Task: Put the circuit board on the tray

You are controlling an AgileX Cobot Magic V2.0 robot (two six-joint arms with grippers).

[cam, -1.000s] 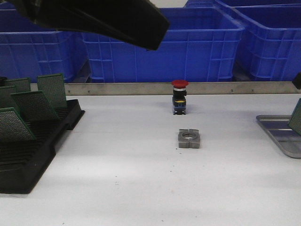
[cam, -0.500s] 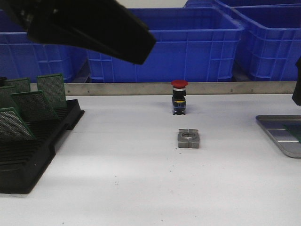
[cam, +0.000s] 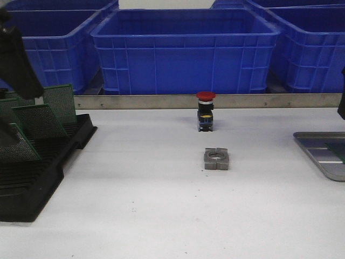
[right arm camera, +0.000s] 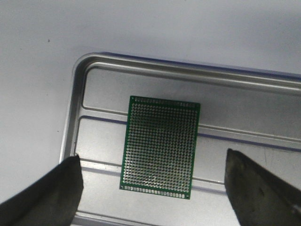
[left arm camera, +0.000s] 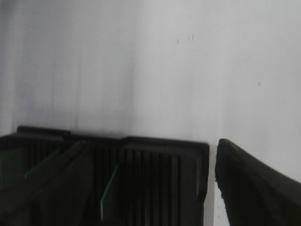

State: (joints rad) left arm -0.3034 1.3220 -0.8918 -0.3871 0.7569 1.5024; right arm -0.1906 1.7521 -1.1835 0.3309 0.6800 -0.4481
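Your circuit board lies flat in the tray, right gripper jaws spread wide, empty. Left gripper jaws gape over the rack, so placing looks done.

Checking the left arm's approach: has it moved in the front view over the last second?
Yes. The left arm swung leftward, from in front of the middle crate to above the rack.

dim, even light – left wrist view blurred, streaky
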